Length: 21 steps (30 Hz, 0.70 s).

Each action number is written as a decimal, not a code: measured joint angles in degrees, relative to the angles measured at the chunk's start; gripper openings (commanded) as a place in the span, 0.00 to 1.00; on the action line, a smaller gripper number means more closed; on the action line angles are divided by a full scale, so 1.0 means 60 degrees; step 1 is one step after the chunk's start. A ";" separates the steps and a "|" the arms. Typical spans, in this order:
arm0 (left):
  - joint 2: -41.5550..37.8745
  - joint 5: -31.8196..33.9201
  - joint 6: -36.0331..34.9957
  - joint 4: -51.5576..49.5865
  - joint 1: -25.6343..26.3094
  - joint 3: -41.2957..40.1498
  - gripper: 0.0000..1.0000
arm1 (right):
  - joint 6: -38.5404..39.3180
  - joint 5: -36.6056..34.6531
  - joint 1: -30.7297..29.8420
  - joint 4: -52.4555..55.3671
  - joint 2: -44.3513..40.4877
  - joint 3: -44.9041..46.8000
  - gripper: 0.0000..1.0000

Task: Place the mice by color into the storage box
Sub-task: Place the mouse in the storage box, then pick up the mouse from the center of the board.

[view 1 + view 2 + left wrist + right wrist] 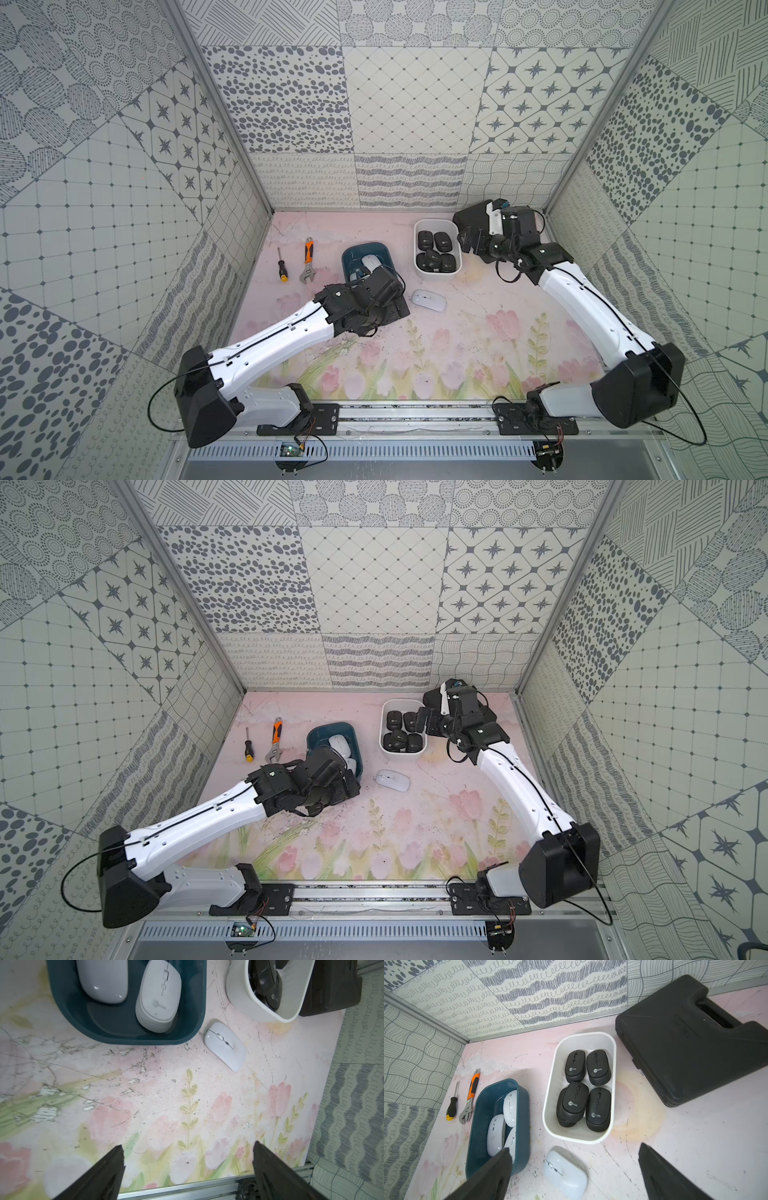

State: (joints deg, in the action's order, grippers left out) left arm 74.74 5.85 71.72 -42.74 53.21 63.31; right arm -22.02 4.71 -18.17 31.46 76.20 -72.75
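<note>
Sorting close to done: in both top views the white box (pixel 417 245) at the back of the floral table (pixel 478 353) holds the black mice (pixel 436 251). The teal box (pixel 365 246) beside it holds white mice (pixel 371 262), and one loose white mouse (pixel 429 300) lies on the table in front of the gap between the two boxes. The right gripper (pixel 465 241) hangs at the white box's outer side, and the left gripper (pixel 397 311) hovers at the teal box's near end, just beside the loose mouse; a screwdriver (pixel 248 746) and a wrench (pixel 275 741) lie side by side. The left wrist view shows the left gripper (pixel 188 1145) spread wide and empty above bare table, with the loose mouse (pixel 225 1048) ahead of it just off the teal box's corner (pixel 195 1028). The right wrist view shows the right gripper (pixel 574 1148) also spread wide with nothing between its jaws. Below it lie five black mice (pixel 577 1097), one stacked on another, and three white ones (pixel 496 1134) in the teal box, with a black case (pixel 685 1043) alongside. The step in hand looks to be the last white mouse. The next move probably falls to the nearer left arm, which must drop low, close across the mouse's slim glossy sides, lift it, and find room in an already crowded teal box.
</note>
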 measured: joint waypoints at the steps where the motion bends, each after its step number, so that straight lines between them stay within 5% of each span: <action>1: 0.0237 -0.0069 0.0372 0.0208 0.0073 -0.0007 0.99 | 0.0007 0.0073 0.0044 0.0044 -0.0291 0.0106 0.99; 11: 0.3810 -0.0401 0.4218 0.0943 0.0831 0.2346 0.99 | 0.0364 0.0794 0.0758 0.0648 -0.1971 -0.0127 0.99; 21: 0.6819 0.0011 0.6466 0.0178 0.0816 0.4794 0.99 | 0.0576 0.1435 0.1290 0.0823 -0.2328 -0.0568 0.99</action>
State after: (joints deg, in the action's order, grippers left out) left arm 115.66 5.91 110.52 -41.67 58.11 92.07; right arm -18.57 13.32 -10.44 36.40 62.24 -76.16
